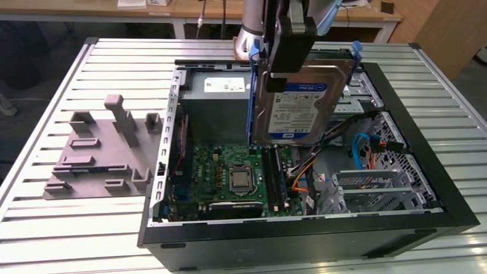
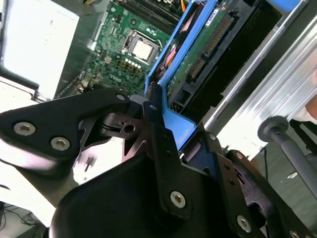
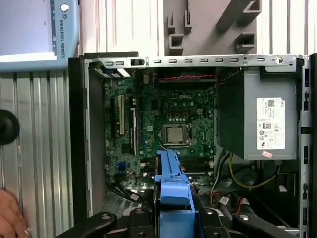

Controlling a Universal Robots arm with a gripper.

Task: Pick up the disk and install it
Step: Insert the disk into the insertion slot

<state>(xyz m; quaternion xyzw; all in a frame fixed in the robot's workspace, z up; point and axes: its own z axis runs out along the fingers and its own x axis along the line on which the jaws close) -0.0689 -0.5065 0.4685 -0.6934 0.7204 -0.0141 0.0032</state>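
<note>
Above the open computer case (image 1: pixel 304 242), the gripper (image 1: pixel 276 75) is pinching the disk (image 1: pixel 293 105) by the blue bracket (image 1: pixel 251 103) that frames it. In the second wrist view, one black finger (image 2: pixel 159 144) lies flat against the bracket's blue edge (image 2: pixel 179 128), and the drive's green circuit-board side (image 2: pixel 198 49) extends away from the jaws. The disk hangs upright, label facing the exterior camera, with its lower edge down by the far side of the motherboard (image 1: pixel 228 177). Whether that edge touches anything inside cannot be determined. On the exterior view's left, just beside the disk, sits the grey power supply (image 1: pixel 213 94), which carries a small white sticker. The metal drive bays (image 1: pixel 373 182) lie toward the exterior view's right. The first wrist view looks down past the bracket (image 3: pixel 173 181) onto the processor (image 3: pixel 176 134) at the centre of the board. The case rests on a slatted metal table (image 1: pixel 61 234). A grey moulded fixture plate (image 1: pixel 91 165) lies on the table beside the case, well apart from the disk. A person's hand (image 3: pixel 10 218) appears at the table's edge in the first wrist view.
</note>
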